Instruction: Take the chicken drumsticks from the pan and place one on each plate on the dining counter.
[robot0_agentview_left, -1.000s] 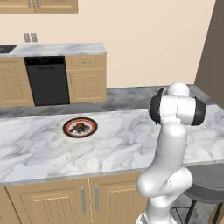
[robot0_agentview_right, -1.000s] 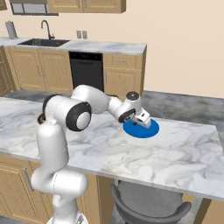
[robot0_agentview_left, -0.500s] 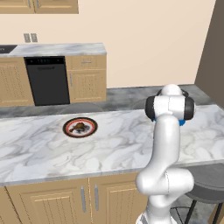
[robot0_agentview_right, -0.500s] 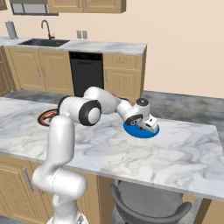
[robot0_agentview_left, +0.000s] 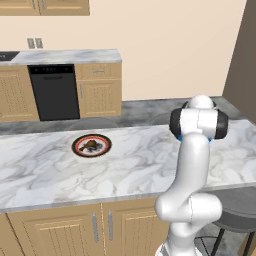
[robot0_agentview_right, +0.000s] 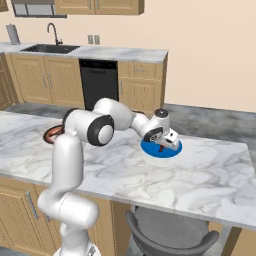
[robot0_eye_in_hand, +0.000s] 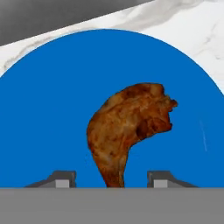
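My gripper (robot0_eye_in_hand: 111, 177) hovers low over a blue plate (robot0_eye_in_hand: 52, 109) on the dining counter (robot0_agentview_right: 210, 175), and its jaws are open. A brown chicken drumstick (robot0_eye_in_hand: 131, 127) lies on that plate, its thin end between the fingertips (robot0_eye_in_hand: 61, 178) with a gap on each side. From the right base view, the gripper (robot0_agentview_right: 164, 145) sits over the same plate (robot0_agentview_right: 150, 149) at the counter's far edge. A second plate (robot0_agentview_left: 91, 146), with a dark rim and a reddish ring, holds another drumstick (robot0_agentview_left: 90, 146) farther left. The pan is out of view.
A grey chair (robot0_agentview_right: 170, 235) stands at the counter's near side, under its overhang. Across the aisle are oak cabinets, a black dishwasher (robot0_agentview_right: 98, 82) and a sink (robot0_agentview_right: 50, 48). Bare marble (robot0_agentview_left: 140, 170) stretches between the two plates.
The arm's shoulder and elbow have swung toward the blue plate while the hand stayed low over it. The reddish plate and its drumstick have not moved.
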